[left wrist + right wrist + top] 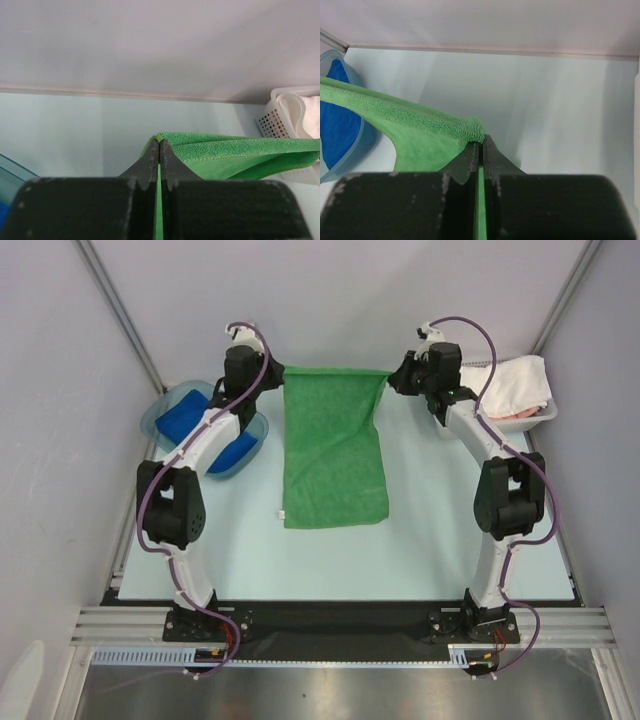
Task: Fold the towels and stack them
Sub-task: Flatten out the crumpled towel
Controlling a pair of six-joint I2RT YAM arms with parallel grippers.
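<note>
The green towel [334,445] hangs stretched between both grippers at the far side of the table, its lower part lying on the light surface with a small white tag at the near left corner. My left gripper [283,372] is shut on its far left corner [159,138]. My right gripper [390,374] is shut on the far right corner [480,136]. A royal blue towel [183,418] lies bunched in a clear blue bowl [158,412] at the left, also seen in the right wrist view [335,120]. The purple towel is out of view.
A white basket [520,420] with a white cloth [515,383] and a pinkish item [545,412] stands at the far right; the basket [280,117] also shows in the left wrist view. Grey walls enclose the table on three sides.
</note>
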